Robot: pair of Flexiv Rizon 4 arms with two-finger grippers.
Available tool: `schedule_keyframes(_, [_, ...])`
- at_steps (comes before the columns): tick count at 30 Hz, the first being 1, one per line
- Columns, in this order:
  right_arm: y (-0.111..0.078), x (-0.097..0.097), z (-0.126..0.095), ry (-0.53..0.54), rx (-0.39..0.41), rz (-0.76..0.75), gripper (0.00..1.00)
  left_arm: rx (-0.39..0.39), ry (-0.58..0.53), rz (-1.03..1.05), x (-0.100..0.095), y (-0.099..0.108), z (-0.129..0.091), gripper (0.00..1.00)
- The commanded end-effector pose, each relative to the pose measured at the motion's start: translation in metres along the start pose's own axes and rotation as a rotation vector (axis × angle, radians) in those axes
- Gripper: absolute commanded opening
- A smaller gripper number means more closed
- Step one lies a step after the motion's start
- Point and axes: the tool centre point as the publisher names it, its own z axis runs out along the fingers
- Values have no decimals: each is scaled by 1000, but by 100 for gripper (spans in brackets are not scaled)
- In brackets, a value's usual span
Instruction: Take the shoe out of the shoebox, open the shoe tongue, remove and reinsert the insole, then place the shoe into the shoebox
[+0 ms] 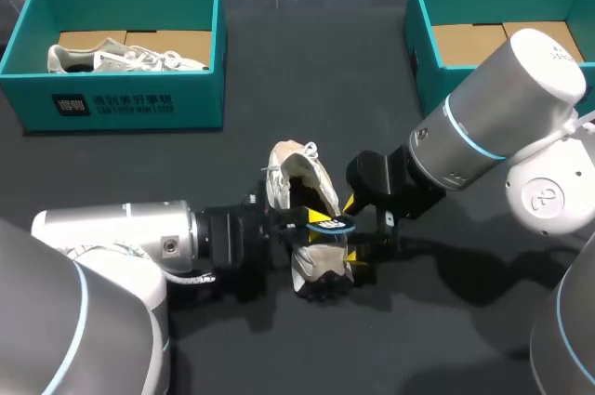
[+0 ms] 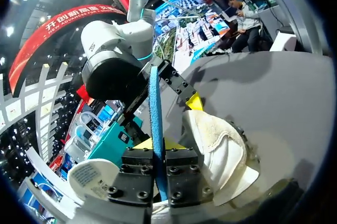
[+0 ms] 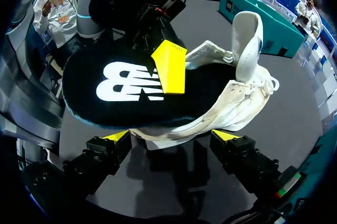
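Clamping the insole (image 3: 105, 92) edge-on between closed fingers, the left gripper (image 2: 159, 147) is holding it over the white shoe (image 1: 302, 181), which is lying on the dark table (image 1: 307, 70), well apart from the left shoebox (image 1: 121, 102) and the right shoebox (image 1: 423, 37). The right gripper (image 3: 172, 137) is straddling the shoe, fingers apart, apparently not touching it.

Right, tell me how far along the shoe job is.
Done: the shoe is out on the table, tongue open. In hand: the left pincer grips the insole, mostly out above the shoe; the right pincer is at the shoe. Left: seat the insole, then put the shoe into the shoebox.
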Motion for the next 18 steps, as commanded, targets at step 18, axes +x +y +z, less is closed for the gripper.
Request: schedule_keyframes(18, [0, 1, 1, -3, 2, 0, 100, -16, 28, -94, -8, 5, -4, 24])
